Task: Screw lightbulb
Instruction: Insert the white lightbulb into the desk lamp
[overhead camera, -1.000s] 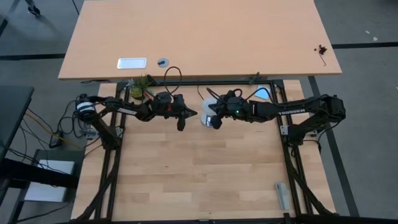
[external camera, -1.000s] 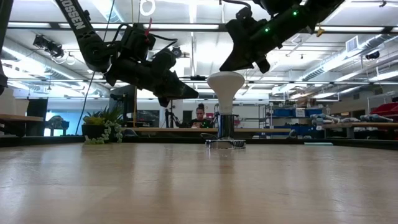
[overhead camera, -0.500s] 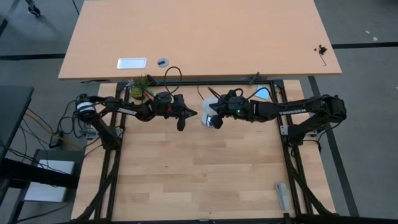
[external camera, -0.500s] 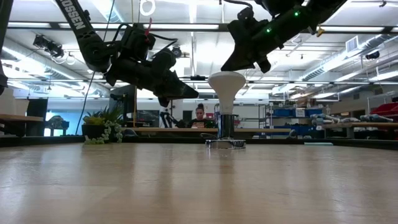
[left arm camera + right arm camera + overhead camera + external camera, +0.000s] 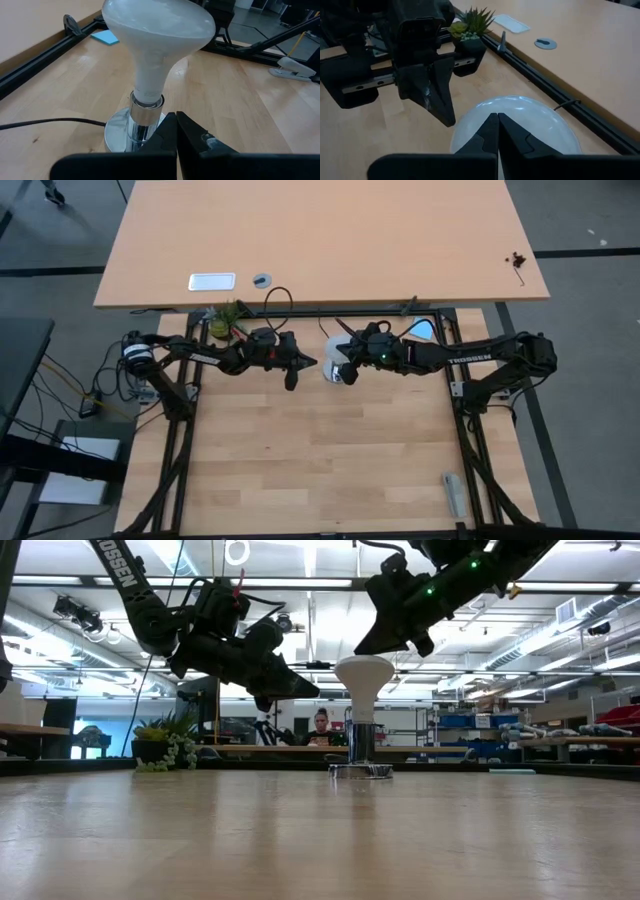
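While both arms hang above the back of the tabletop (image 5: 330, 460), the bulb (image 5: 364, 680) stands upright between them, screwed base-down into a shiny socket (image 5: 361, 745) on a round silver disc (image 5: 361, 771). It is white and matte, with a broad, flattened dome on top that narrows to a slim neck above a silvery-grey threaded collar; a black cord (image 5: 45, 123) runs off from the disc. The left gripper (image 5: 298, 692) hovers just beside the dome, fingers pressed together and holding nothing, tip aimed toward the neck. The right gripper (image 5: 368, 644) hangs directly over the dome, also closed and empty, its tip just above the white surface; whether it touches is unclear. A small potted plant (image 5: 224, 319) sits at the far edge behind the left arm, and a person (image 5: 321, 726) shows in the room beyond.
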`<move>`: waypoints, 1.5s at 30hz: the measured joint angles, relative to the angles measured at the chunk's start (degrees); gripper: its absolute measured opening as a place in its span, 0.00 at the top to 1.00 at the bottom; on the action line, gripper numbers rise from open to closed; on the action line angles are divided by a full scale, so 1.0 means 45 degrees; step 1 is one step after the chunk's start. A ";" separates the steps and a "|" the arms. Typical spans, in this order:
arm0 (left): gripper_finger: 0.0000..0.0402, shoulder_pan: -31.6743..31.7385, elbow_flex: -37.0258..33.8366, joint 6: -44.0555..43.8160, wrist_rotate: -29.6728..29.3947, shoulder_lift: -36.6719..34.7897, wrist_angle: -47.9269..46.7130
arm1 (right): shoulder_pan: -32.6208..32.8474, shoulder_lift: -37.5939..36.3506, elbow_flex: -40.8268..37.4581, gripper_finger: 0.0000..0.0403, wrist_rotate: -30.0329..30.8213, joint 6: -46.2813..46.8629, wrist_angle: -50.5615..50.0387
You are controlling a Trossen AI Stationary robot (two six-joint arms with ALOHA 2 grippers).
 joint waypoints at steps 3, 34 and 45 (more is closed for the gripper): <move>1.00 0.0000 0.0000 -0.0004 0.0001 0.0000 0.0000 | 0.0000 0.0000 0.0003 0.97 0.0005 -0.0071 0.0097; 1.00 -0.0476 0.0352 -0.1101 0.0317 -0.0005 0.1659 | -0.2526 -0.0343 0.0039 0.97 -0.1876 -0.0517 -0.1247; 1.00 -0.0476 0.0544 -0.1027 -0.0477 -0.0005 0.1404 | -0.2458 -0.0248 0.0058 0.98 -0.2268 -0.0402 -0.1274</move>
